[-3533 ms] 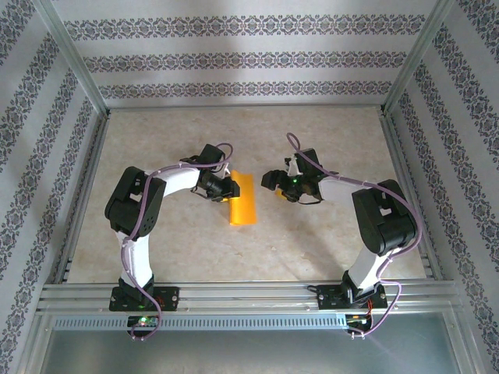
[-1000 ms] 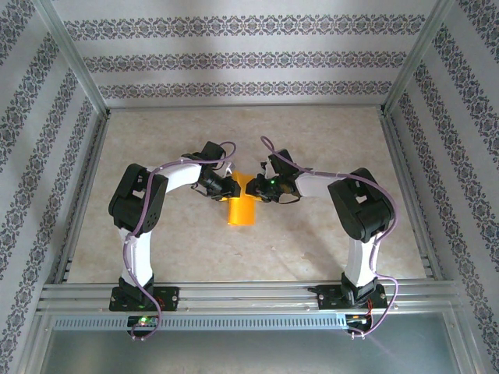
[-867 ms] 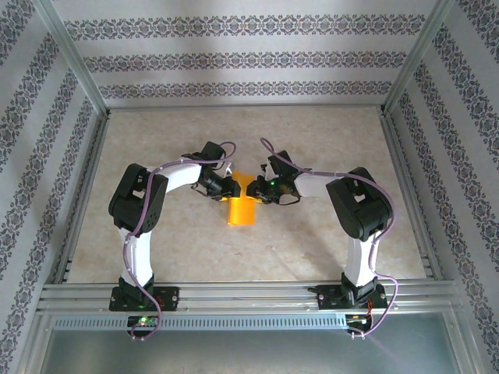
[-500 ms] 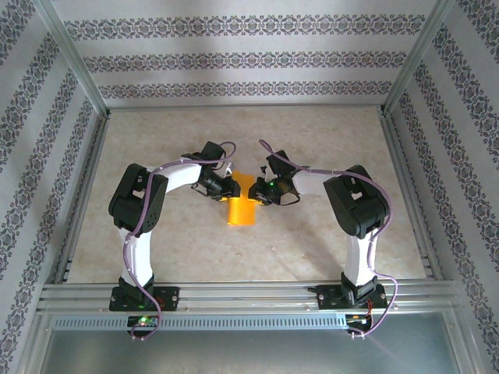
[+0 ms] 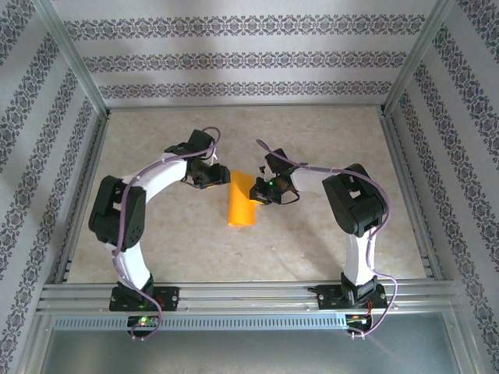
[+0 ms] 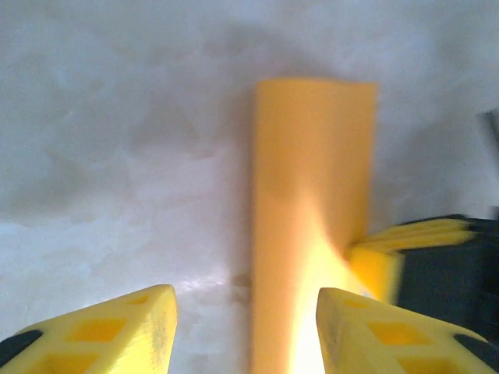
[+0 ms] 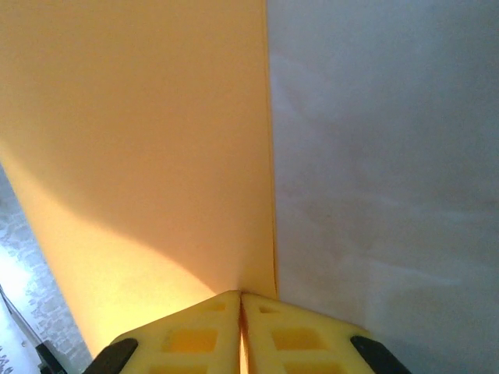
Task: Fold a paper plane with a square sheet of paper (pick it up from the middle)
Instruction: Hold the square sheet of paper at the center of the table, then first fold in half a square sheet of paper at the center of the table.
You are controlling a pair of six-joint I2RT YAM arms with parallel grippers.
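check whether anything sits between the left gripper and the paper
Nothing visible does: bare table lies between the open left gripper and the paper. The right gripper is shut on the paper's opposite edge.

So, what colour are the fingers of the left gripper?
Bright yellow, with black towards the base; the left wrist view shows the fingers best.

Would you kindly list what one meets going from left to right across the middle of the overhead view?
The left arm, the left claw standing open, the orange paper lying as a narrow strip, the right claw shut on its right edge, the right arm.
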